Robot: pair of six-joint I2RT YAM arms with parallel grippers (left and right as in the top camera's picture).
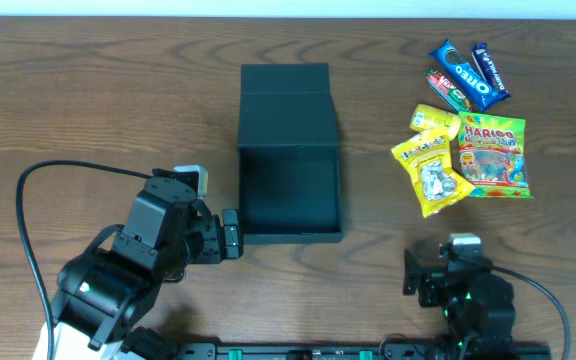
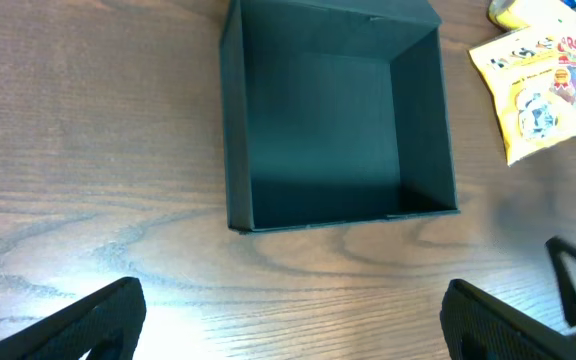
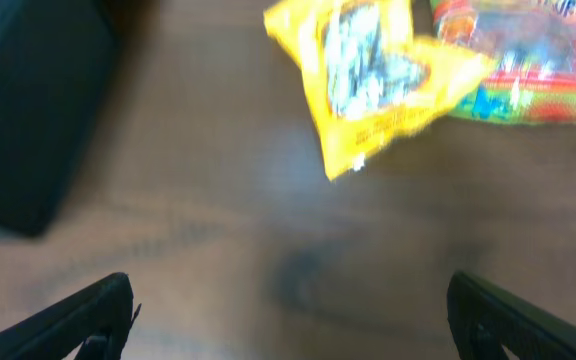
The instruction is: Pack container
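The container point(image 1: 290, 190) is a dark green-black box, open and empty, with its flap lid point(image 1: 285, 82) folded back. It also shows in the left wrist view point(image 2: 333, 130) and at the left edge of the right wrist view point(image 3: 28, 110). Snack packets lie at the right: a yellow packet point(image 1: 430, 172), a Haribo bag point(image 1: 492, 155), a small yellow packet point(image 1: 433, 120), two blue packs point(image 1: 463, 72) and a red and green bar point(image 1: 446, 90). My left gripper point(image 1: 230, 236) is open and empty, just left of the container's near corner. My right gripper point(image 1: 446, 268) is open and empty, near the yellow packet point(image 3: 368, 80).
The wooden table point(image 1: 98, 100) stretches left of the container. A black cable point(image 1: 28, 240) loops at the left by my left arm. Another cable point(image 1: 548, 300) runs from my right arm at the lower right.
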